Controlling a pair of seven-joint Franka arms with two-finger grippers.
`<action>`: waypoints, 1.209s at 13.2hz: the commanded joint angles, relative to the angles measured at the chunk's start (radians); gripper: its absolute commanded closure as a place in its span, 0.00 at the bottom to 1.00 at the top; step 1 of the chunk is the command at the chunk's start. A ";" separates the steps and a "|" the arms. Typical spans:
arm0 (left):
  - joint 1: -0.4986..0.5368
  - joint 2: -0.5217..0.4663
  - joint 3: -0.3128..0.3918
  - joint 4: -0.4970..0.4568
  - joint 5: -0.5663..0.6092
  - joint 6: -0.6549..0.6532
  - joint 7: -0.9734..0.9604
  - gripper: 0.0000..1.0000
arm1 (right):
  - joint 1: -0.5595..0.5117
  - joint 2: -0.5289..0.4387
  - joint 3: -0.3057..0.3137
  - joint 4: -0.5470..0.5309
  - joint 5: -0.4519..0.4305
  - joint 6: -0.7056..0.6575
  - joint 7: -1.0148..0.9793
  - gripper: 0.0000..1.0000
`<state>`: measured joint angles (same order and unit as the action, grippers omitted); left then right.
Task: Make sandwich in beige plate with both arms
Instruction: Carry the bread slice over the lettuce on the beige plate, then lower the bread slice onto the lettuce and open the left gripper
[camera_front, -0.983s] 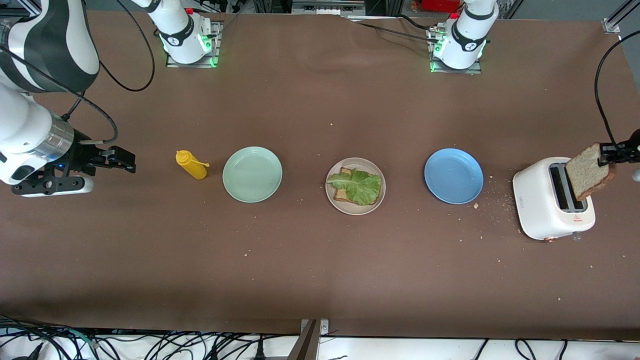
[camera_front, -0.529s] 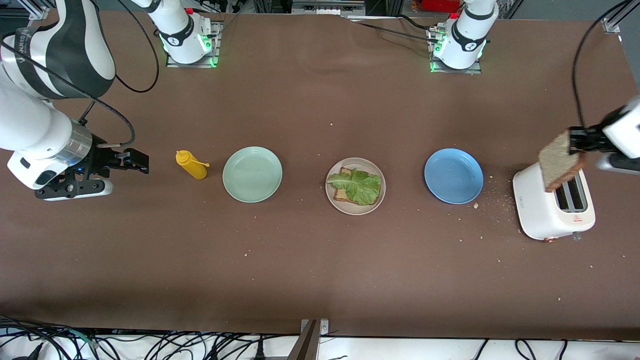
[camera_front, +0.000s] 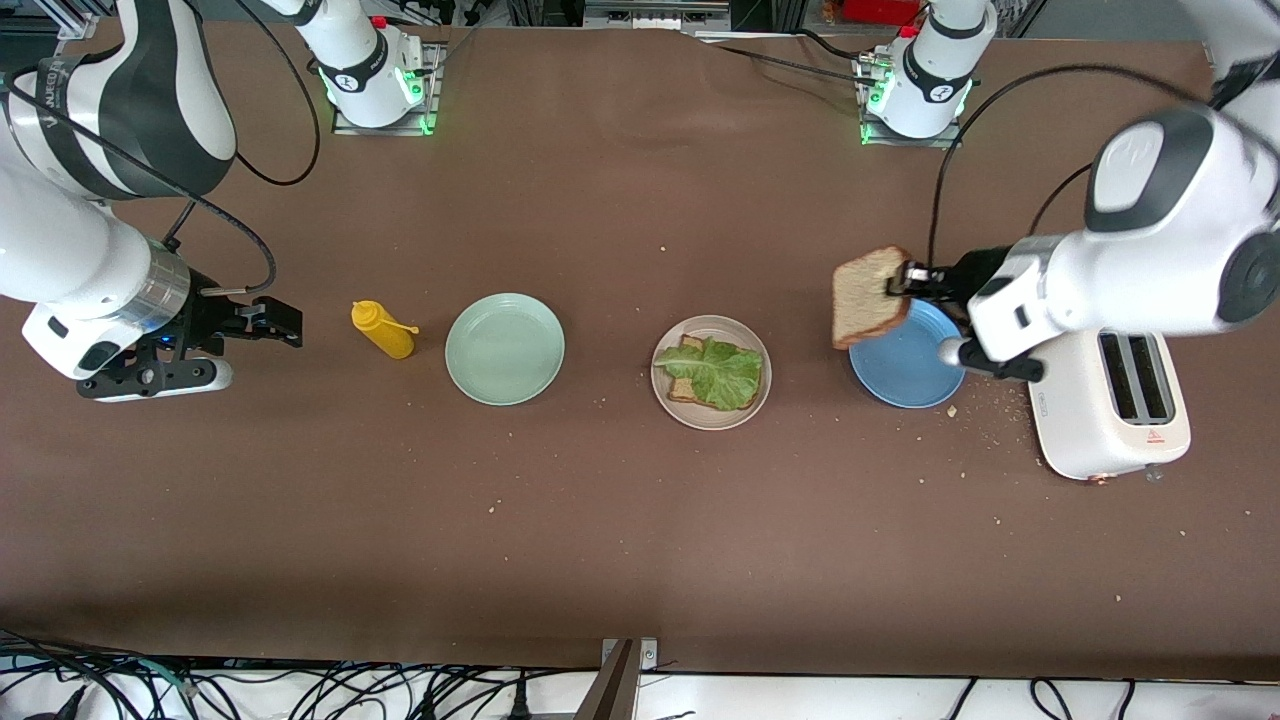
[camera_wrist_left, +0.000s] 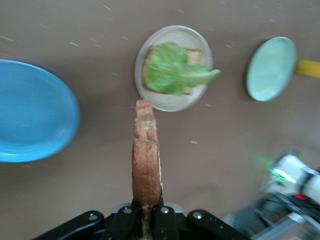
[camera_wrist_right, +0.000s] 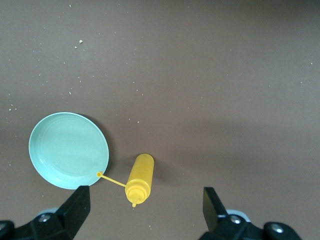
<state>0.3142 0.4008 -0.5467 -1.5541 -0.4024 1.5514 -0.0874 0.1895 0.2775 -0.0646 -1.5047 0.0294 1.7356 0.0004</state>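
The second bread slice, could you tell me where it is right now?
The bread slice is in the air, clamped in the left gripper over the blue plate, short of the beige plate.

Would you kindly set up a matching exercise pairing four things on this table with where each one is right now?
Things:
1. slice of bread
2. lettuce leaf
3. yellow bottle
4. toaster

Places:
A. standing beside the green plate
B. at the left arm's end of the table, next to the blue plate
C. gripped by the left gripper
D. on toast in the beige plate

Pairs: 1-C, 2-D, 3-A, 4-B
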 joint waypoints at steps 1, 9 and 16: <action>0.008 0.160 -0.001 0.039 -0.189 -0.014 0.082 1.00 | 0.001 -0.001 0.000 0.004 0.015 -0.010 0.001 0.00; -0.018 0.447 0.002 0.022 -0.511 0.068 0.463 1.00 | -0.002 0.005 0.000 0.004 0.014 -0.005 0.001 0.00; -0.056 0.579 0.007 -0.001 -0.585 0.168 0.733 1.00 | 0.001 0.005 0.000 0.004 0.014 -0.007 0.003 0.00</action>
<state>0.2665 0.9670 -0.5389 -1.5523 -0.9542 1.6995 0.5881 0.1892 0.2822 -0.0652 -1.5049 0.0295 1.7358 0.0004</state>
